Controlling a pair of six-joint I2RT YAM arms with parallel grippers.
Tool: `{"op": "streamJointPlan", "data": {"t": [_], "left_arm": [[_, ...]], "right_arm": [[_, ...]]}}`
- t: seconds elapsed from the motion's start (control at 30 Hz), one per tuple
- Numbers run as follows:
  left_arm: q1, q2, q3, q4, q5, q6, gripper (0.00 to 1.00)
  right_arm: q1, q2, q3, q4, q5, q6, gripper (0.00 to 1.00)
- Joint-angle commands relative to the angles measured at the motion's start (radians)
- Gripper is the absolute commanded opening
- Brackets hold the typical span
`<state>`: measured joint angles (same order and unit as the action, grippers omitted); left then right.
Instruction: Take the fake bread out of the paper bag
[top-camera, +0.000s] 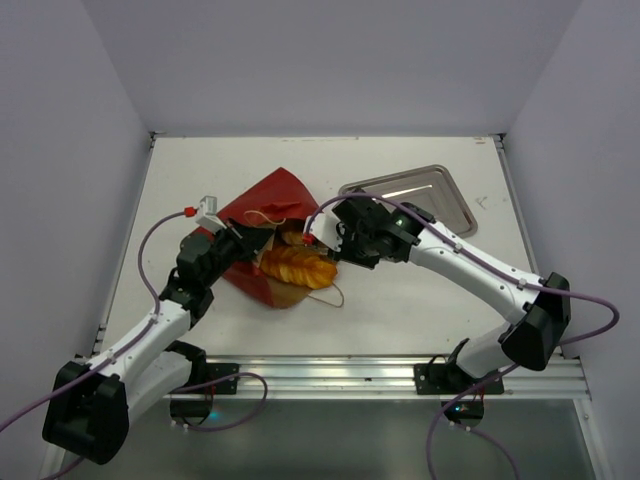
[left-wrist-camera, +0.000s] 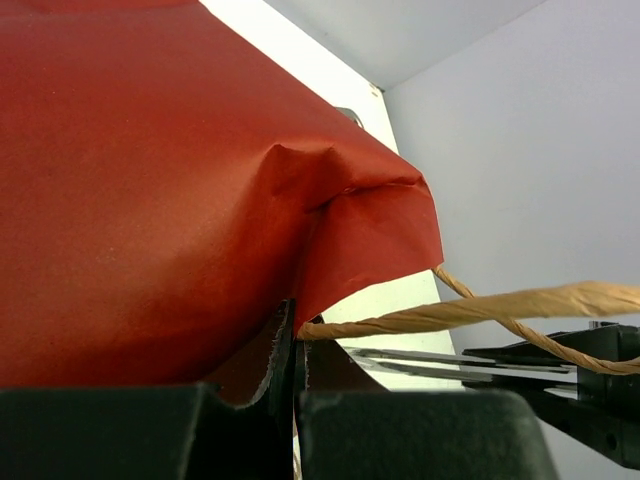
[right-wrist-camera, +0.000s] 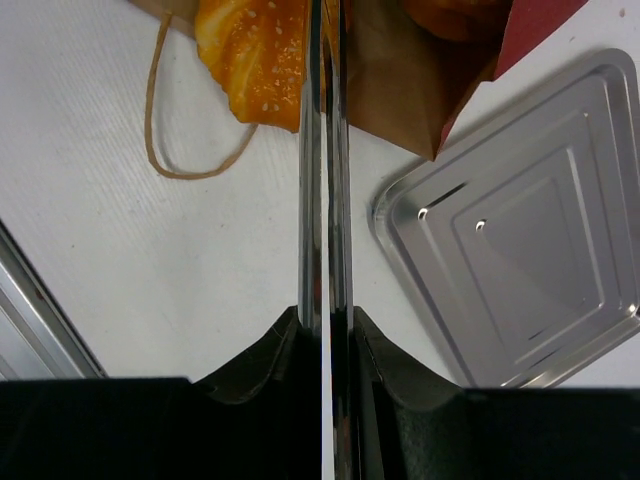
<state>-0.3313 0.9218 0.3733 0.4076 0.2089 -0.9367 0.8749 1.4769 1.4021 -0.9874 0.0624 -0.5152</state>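
Left gripper (left-wrist-camera: 297, 340) fingers pressed together, clamped on paper bag (left-wrist-camera: 150, 200) edge. Right wrist: right gripper (right-wrist-camera: 327, 60) blades nearly touching; whether they pinch anything, cannot tell. Top: fake bread loaf (top-camera: 297, 266) at bag mouth, long axis left-right, right end toward right gripper.

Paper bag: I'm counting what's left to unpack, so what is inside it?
A seeded braided loaf lies in the mouth of the paper bag, another golden bread behind it. Anything deeper is covered by the red paper.
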Motion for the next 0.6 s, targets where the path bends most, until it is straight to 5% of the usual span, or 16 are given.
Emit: {"op": "streamJointPlan", "data": {"t": [0.0, 0.27, 0.57], "left_arm": [[-0.006, 0.017, -0.002, 0.053, -0.003, -0.005, 0.0], [-0.008, 0.042, 0.022, 0.065, 0.014, 0.002, 0.0], [-0.008, 0.003, 0.027, 0.017, 0.035, 0.047, 0.0]], "right_arm": [[-0.011, -0.043, 0.04, 0.046, 0.016, -0.023, 0.0], [-0.005, -0.018, -0.011, 0.021, -0.096, -0.048, 0.02], [0.038, 0.042, 0.02, 0.049, -0.069, -0.026, 0.21]]}}
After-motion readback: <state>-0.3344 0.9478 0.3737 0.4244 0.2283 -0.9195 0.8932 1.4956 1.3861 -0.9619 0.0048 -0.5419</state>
